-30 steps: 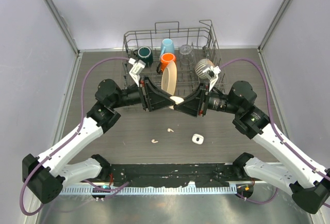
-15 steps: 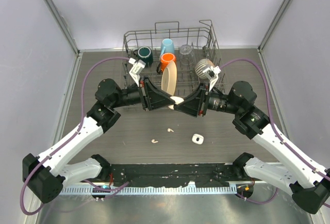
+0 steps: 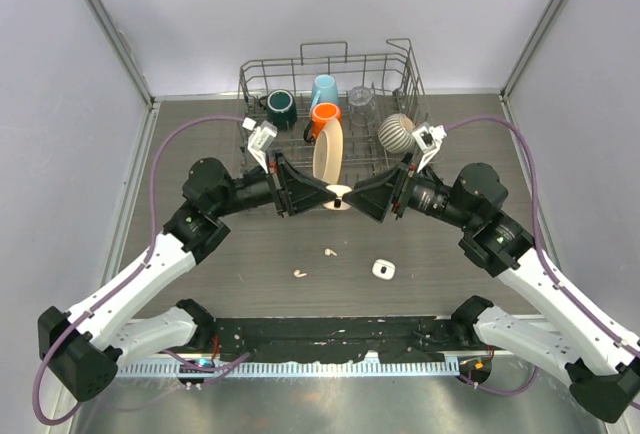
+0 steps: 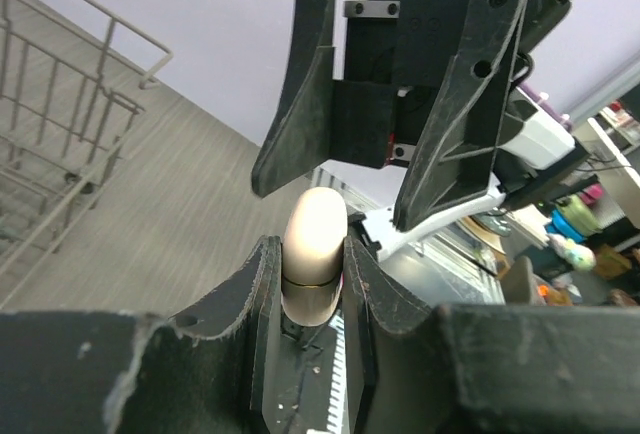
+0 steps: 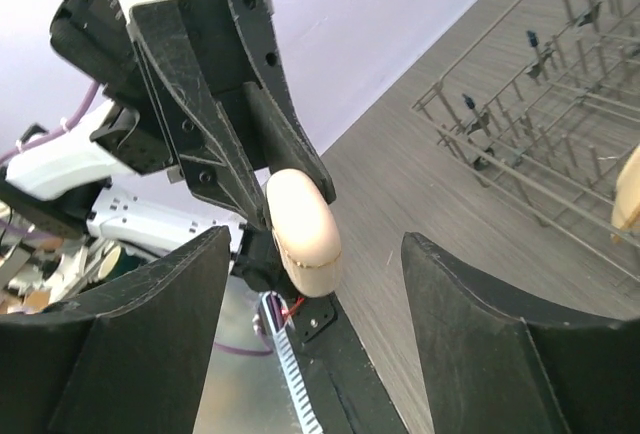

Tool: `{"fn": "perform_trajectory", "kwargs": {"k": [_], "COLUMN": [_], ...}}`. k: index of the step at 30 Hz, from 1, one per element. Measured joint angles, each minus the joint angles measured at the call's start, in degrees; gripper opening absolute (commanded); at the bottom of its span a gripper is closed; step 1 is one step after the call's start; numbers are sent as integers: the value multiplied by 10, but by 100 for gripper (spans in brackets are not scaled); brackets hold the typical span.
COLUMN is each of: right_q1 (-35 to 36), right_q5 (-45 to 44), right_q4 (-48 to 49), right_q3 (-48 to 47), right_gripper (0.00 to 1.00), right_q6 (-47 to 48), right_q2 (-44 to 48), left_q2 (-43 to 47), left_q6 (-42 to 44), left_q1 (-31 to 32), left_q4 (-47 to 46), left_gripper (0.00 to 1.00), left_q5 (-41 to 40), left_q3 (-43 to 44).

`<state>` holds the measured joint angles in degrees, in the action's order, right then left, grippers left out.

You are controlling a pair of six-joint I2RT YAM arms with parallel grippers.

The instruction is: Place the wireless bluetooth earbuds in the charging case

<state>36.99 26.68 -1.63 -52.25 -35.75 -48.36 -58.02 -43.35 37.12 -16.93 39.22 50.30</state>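
A closed cream charging case (image 3: pixel 339 194) hangs in the air in front of the dish rack, with my left gripper (image 3: pixel 333 197) shut on it. In the left wrist view the case (image 4: pixel 314 254) sits upright between the two fingers (image 4: pixel 362 284), its rounded top sticking out. My right gripper (image 3: pixel 357 197) faces it from the right with the jaws open and apart from the case (image 5: pixel 301 220), which floats between and beyond the tips. Two tiny white earbuds (image 3: pixel 329 252) (image 3: pixel 299 274) lie on the dark table below.
A wire dish rack (image 3: pixel 412 84) stands at the back with a dark green mug (image 3: pixel 280 106), a blue cup (image 3: pixel 323 88), an orange mug (image 3: pixel 325 114), a clear glass (image 3: pixel 361 101), a cream plate (image 3: pixel 329 150) and a ribbed bowl (image 3: pixel 395 132). A second small white case (image 3: pixel 383 270) lies right of the earbuds.
My right gripper has opened, let go of the case and drawn back a little to the right. The left gripper keeps hold of the case.
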Motion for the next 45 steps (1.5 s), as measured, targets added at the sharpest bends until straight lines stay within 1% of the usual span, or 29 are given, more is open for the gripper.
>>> {"fn": "perform_trajectory", "kwargs": {"k": [5, 8, 10, 14, 18, 23, 32, 42, 45], "right_q1": [0, 0, 0, 0, 0, 0, 5, 46, 53], "right_q5": [-84, -131, -156, -177, -187, -184, -178, -176, -176], "right_q4": [-23, -39, -42, -60, -85, -87, -59, -20, -10], "right_q3": [6, 7, 13, 19, 18, 13, 10, -11, -13], "right_gripper": [77, 76, 76, 77, 77, 77, 77, 77, 74], "right_q6": [-59, -132, -207, -325, -400, -469, -541, -559, -560], "right_q2": [41, 60, 65, 63, 41, 9, -28, -79, -84], "left_q2": [41, 73, 91, 104, 92, 79, 70, 57, 56], "left_q6": [51, 87, 111, 151, 169, 178, 185, 185, 185], "left_q1": [0, 0, 0, 0, 0, 0, 2, 4, 5], "left_q4": [15, 16, 15, 8, -1, -4, -13, -29, -30], "left_gripper": [0, 0, 0, 0, 0, 0, 0, 0, 0], "left_q5": [-50, -83, -105, -133, -141, -142, -142, -142, -142], "left_q3": [-22, -39, -45, -47, -47, -47, -47, -47, -47]}}
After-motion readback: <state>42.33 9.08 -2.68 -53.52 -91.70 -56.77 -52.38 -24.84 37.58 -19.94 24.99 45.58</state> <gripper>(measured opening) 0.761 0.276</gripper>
